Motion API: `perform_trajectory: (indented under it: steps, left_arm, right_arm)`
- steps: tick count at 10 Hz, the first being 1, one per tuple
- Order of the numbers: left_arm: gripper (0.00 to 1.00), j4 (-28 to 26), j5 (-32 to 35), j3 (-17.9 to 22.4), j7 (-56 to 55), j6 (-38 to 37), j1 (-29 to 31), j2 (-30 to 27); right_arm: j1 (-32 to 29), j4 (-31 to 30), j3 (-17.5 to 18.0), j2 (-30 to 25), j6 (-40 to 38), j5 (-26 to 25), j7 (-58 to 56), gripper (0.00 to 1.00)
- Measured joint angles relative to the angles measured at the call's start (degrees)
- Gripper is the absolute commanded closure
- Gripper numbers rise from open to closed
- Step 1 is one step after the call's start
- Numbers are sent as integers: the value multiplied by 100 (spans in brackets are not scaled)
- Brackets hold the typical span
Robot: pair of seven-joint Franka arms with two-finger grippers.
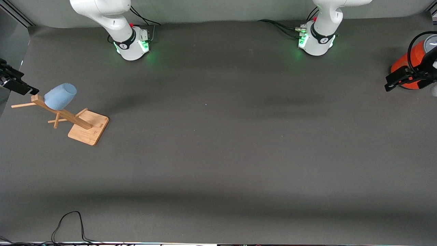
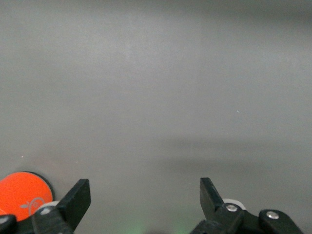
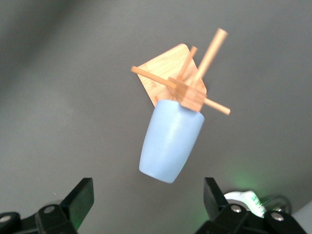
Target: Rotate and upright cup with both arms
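Note:
The pale-blue cup [image 1: 60, 96] hangs tilted, mouth down, on a peg of a wooden rack [image 1: 88, 127] at the right arm's end of the table. My right gripper [image 1: 18, 82] is up in the air beside the rack, open and empty, and clear of the cup. In the right wrist view the cup [image 3: 170, 144] points its closed base toward the open gripper [image 3: 146, 200], and the rack [image 3: 187, 85] shows past it. My left gripper [image 1: 392, 81] waits over the left arm's end of the table. It is open and empty in the left wrist view [image 2: 144, 197].
An orange-red canister [image 1: 408, 65] with a grey top stands under the left gripper; it also shows in the left wrist view [image 2: 24, 195]. The dark grey table mat [image 1: 218, 153] spans the middle. A black cable [image 1: 68, 225] loops by the nearest table edge.

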Motion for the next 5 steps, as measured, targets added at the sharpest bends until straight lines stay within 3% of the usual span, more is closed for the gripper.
perform_trajectory:
  steps: [5]
  left_arm:
    - [0,-43,0,-5,14,128,-3,119]
  right_arm:
    - [-2,-520,-166,-260,230,-28,1337,3]
